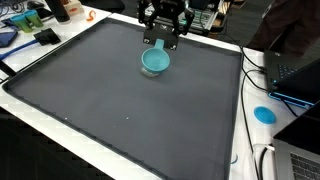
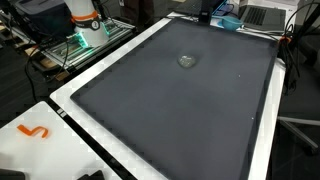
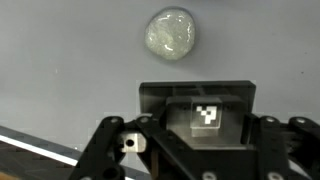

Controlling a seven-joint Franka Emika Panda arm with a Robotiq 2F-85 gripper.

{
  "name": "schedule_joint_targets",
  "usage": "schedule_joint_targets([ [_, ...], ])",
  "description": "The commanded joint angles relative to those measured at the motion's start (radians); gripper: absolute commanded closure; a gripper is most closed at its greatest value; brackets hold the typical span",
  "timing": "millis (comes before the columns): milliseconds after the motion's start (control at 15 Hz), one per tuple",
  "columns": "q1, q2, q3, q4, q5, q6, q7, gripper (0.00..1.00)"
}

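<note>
hold | fingers [image 1: 176, 40] on scoop's black block | bowl [image 1: 155, 62] just below fingers, in the air over mat | block to be kept gripped, tipping avoided

Both exterior views show you the big dark grey flat mat [image 1: 130, 110] from high past its edges; your wrist view looks down close over it.

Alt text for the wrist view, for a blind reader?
A pale, glossy round object lies on the grey mat, apart from the gripper. The gripper's dark frame fills the bottom edge, with a black block bearing a checkered tag at its middle.
</note>
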Motion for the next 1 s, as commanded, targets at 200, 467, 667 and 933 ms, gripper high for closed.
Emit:
schedule_joint_targets([
  [200,-0.009,0.006,-0.022,0.063,0.025,-0.047,-0.096,0.72],
  [467,-0.03,-0.027,-0.011,0.071,0.108,-0.074,-0.225,0.72],
  [667,-0.032,-0.06,-0.013,0.078,0.12,-0.14,-0.311,0.72],
  [933,-0.039,-0.131,-0.014,0.058,0.121,-0.22,-0.422,0.72],
])
